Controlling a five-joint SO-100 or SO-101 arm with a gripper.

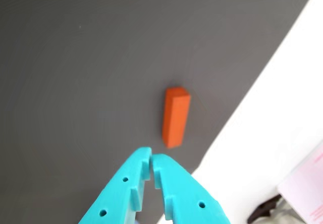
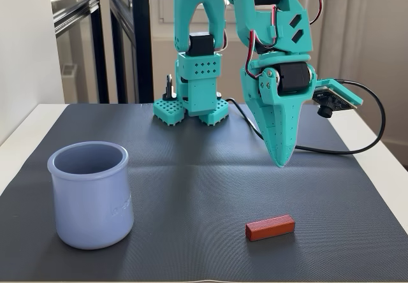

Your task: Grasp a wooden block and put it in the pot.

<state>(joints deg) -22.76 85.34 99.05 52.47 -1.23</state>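
The fixed view takes in the whole scene. The pot (image 2: 90,194), a pale lavender-blue cup, stands upright near the front left of the dark mat (image 2: 191,168). The wooden block (image 2: 270,227) lies flat on the mat at front right, well apart from the pot. The turquoise arm (image 2: 255,34) rises from its base (image 2: 191,108) at the back of the mat and bends down, so that the end effector (image 2: 281,161) points at the mat behind the block, clear of it and above the mat. From this side it looks like a single tapered wedge.

The wrist view shows what that angle hides. The two fingertips of the end effector (image 1: 152,159) are pressed nearly together with only a thin slit between them, and nothing is held. The block (image 1: 175,116) lies just beyond the tips, lengthwise away from the camera and untouched. The pot is outside this view.

The surface is a white table (image 2: 376,162) covered by the ribbed dark grey mat. In the wrist view the mat's edge runs diagonally, with bare white table (image 1: 282,118) to the right. A black cable (image 2: 357,148) runs from the wrist camera (image 2: 331,98) down across the mat. Behind the arm are a dark-framed window (image 2: 121,34) at left and pale curtains (image 2: 370,34) at right.
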